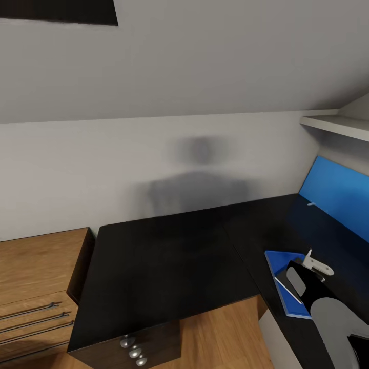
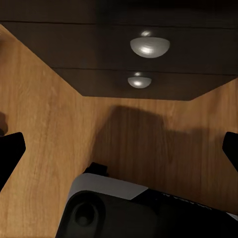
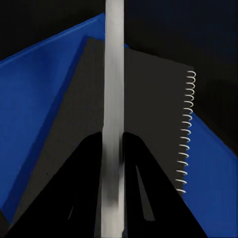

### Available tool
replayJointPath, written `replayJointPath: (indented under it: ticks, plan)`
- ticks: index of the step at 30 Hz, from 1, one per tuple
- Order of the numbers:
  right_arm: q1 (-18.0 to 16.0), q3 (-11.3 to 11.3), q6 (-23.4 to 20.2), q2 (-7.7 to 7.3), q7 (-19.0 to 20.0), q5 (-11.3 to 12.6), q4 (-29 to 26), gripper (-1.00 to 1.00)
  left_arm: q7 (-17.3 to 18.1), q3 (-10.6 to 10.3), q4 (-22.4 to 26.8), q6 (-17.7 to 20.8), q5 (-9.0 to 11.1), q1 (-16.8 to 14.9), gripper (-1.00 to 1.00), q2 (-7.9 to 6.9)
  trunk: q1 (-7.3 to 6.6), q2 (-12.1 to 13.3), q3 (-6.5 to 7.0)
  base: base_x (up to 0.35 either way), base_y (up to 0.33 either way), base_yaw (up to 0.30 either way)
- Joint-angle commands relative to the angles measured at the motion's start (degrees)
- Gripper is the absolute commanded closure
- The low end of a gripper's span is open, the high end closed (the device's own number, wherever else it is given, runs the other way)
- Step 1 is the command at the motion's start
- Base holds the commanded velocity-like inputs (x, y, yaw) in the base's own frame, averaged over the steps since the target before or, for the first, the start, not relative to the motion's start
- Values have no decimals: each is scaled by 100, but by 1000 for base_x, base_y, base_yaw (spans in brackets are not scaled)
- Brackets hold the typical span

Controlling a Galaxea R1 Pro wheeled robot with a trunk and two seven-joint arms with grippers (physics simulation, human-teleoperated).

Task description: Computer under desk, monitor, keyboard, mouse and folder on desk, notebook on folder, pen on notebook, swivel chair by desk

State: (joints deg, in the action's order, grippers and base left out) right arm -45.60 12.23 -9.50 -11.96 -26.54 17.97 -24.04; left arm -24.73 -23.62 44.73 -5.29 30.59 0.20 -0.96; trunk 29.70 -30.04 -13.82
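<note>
At lower right of the head view, right pincer [image 1: 307, 261] over the blue folder [image 1: 279, 261] on the black worktop [image 1: 169, 266], clamped on the whitish pen [image 3: 113, 99] above the grey spiral notebook [image 3: 153, 109] lying on that folder. Left pincer [image 2: 119, 148] spread wide over wood floor [image 2: 44, 124], near the silver drawer knobs [image 2: 149, 46].

Glossy black L-shaped desk [image 1: 164, 256], blue folder [image 1: 279, 261] flat on its right wing.
</note>
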Motion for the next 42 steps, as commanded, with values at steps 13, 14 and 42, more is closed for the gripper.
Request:
replayJointPath:
  ticks: [13,14,42]
  plan:
    - [-2,-1,-147,16,-52,-64,-18,100,-40,-37,9,-34,61,-3,-100,-4,3,-9,-8,0,0,0]
    - [-2,-1,-147,17,-52,-64,-19,100,-40,-37,9,-34,61,-3,-100,-3,3,-9,-8,0,0,0]
    - [-2,-1,-148,27,-53,-66,-21,100,-36,-37,9,-34,61,-3,-100,4,574,-1051,-475,0,0,0]
